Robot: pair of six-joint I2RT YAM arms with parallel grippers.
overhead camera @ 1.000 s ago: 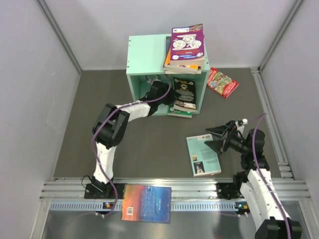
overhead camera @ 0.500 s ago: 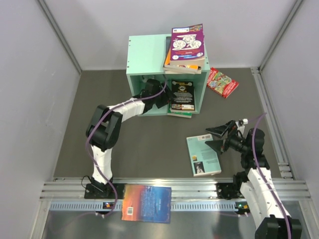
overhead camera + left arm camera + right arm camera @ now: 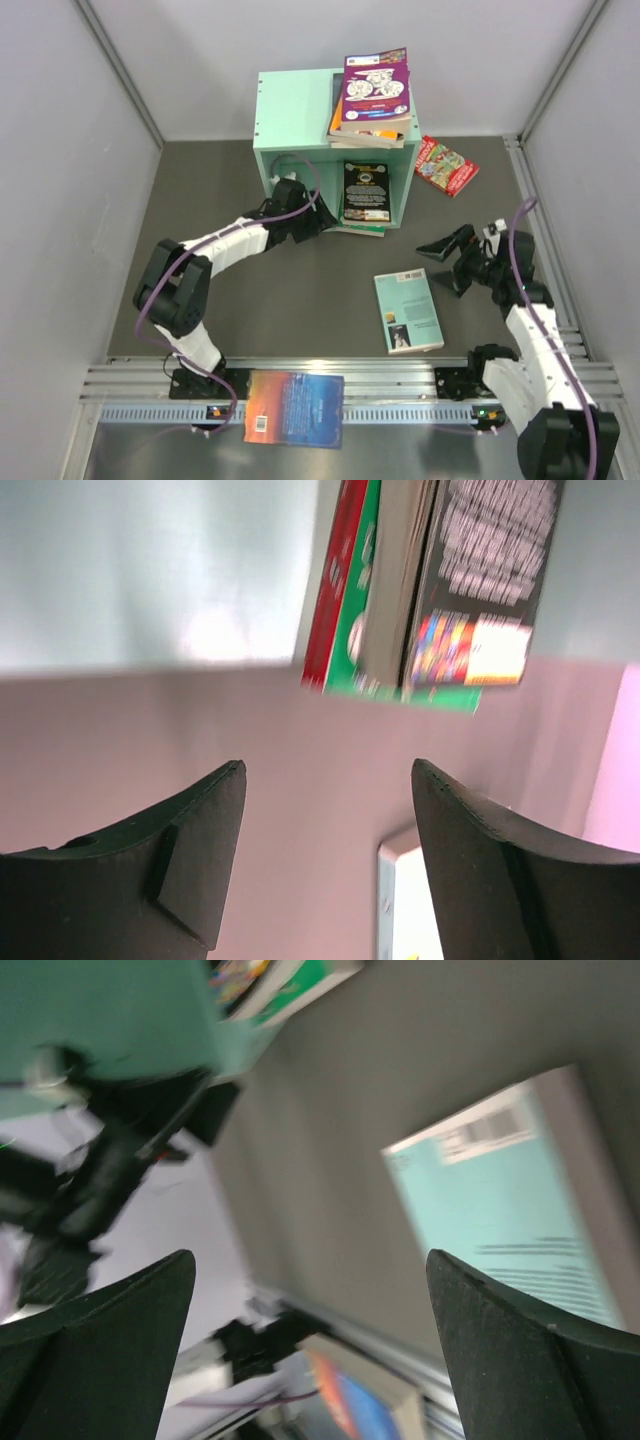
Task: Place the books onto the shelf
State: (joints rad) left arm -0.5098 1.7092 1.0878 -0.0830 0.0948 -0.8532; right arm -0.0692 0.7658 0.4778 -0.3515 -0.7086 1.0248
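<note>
The mint-green shelf (image 3: 292, 112) stands at the back of the mat with its opening toward me. A dark book (image 3: 365, 190) stands inside it against a green book (image 3: 358, 230). A purple book (image 3: 376, 88) tops a small stack on the shelf's roof. A red book (image 3: 446, 165) lies right of the shelf, a teal book (image 3: 408, 310) on the mat, and a blue-orange book (image 3: 295, 408) on the front ledge. My left gripper (image 3: 320, 217) is open and empty just outside the shelf's opening (image 3: 328, 770). My right gripper (image 3: 437, 263) hangs open and empty right of the teal book (image 3: 510, 1200).
Grey walls close in the mat on three sides. A metal rail (image 3: 350, 380) runs along the front by the arm bases. In the left wrist view the dark book (image 3: 485, 570) and green book (image 3: 355, 615) stick out past the shelf's floor (image 3: 150, 570).
My left gripper has opened and drawn back out of the shelf, leaving the dark book standing inside. My right gripper has shifted slightly right and away from the teal book.
</note>
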